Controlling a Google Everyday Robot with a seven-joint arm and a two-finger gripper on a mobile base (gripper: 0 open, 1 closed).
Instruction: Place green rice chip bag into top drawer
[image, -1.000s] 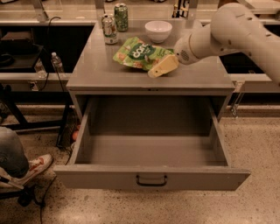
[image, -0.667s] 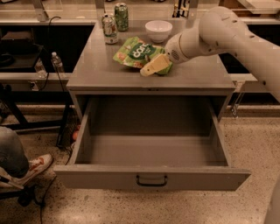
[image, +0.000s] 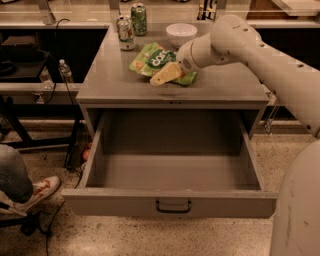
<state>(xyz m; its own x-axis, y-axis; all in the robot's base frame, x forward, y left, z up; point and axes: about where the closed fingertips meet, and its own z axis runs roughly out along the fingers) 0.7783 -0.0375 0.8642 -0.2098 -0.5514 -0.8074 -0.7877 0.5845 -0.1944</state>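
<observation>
The green rice chip bag (image: 154, 58) lies flat on the grey table top (image: 215, 85), behind the middle of its front edge. My gripper (image: 161, 78) reaches in from the right and sits low over the bag's front right part, covering some of it. I cannot tell whether it touches the bag. The top drawer (image: 170, 202) is pulled wide open below the table top, and its inside is bare. Its small dark handle (image: 173, 206) is at the centre of the front panel.
Two drink cans (image: 126, 33) (image: 139, 18) stand at the table's back left and a white bowl (image: 181, 34) at the back middle. A person's leg and shoe (image: 35, 190) are on the floor at the left. A water bottle (image: 64, 71) stands on a side shelf.
My arm has swung to the left, and the gripper has moved from the bag's right edge to over its front part. The bag and the drawer have not moved.
</observation>
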